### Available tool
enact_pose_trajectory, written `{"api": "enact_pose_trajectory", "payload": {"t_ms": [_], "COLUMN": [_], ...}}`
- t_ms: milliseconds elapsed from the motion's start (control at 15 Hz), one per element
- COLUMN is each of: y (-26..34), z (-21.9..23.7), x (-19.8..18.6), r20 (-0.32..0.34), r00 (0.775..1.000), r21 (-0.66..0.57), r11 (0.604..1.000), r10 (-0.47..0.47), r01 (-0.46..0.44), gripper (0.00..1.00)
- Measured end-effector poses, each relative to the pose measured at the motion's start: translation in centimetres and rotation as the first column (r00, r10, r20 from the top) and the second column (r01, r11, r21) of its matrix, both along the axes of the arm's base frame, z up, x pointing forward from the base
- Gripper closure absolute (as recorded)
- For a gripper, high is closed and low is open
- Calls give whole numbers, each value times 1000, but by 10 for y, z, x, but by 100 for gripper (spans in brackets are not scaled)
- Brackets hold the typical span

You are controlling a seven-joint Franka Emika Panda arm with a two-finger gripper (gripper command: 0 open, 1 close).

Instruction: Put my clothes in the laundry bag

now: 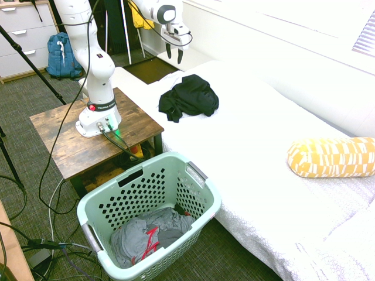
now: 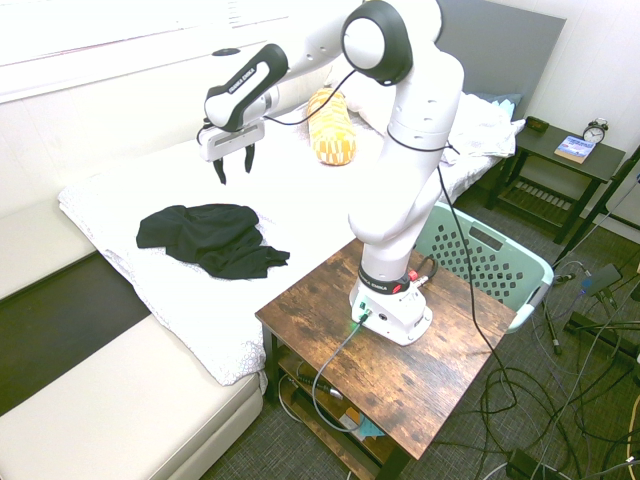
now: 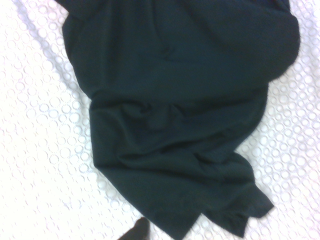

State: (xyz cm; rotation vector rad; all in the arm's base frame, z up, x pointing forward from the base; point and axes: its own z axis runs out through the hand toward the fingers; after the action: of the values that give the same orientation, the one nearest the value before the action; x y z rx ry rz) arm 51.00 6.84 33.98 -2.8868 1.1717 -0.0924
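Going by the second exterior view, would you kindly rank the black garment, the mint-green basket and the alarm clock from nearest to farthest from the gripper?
1. Black garment, on the bed just below the gripper.
2. Mint-green basket, on the floor beyond the wooden table.
3. Alarm clock, on the dark side table at picture right.

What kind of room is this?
Likely a bedroom: a bed with a patterned yellow bolster, a nightstand holding an alarm clock, and a chest of drawers.

open air over the bed (image 1: 252, 134) tbh, wooden worktop (image 1: 58, 140) kinda right beside bed and basket (image 1: 208, 221), basket's top wide open
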Motion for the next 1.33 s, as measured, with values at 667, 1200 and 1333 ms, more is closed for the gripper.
{"api": "enact_pose_trajectory", "payload": {"t_ms": [667, 1200, 1333], "y": [58, 79, 80], "z": [-222, -302, -311], "x": [133, 184, 191], "r20": [-183, -285, -294], "r00": [983, 958, 956], "r21": [-36, -144, -152], "r11": [999, 989, 987], "r10": [-4, -1, -5], "r01": [-2, -42, -41], "gripper": [0, 100, 100]}}
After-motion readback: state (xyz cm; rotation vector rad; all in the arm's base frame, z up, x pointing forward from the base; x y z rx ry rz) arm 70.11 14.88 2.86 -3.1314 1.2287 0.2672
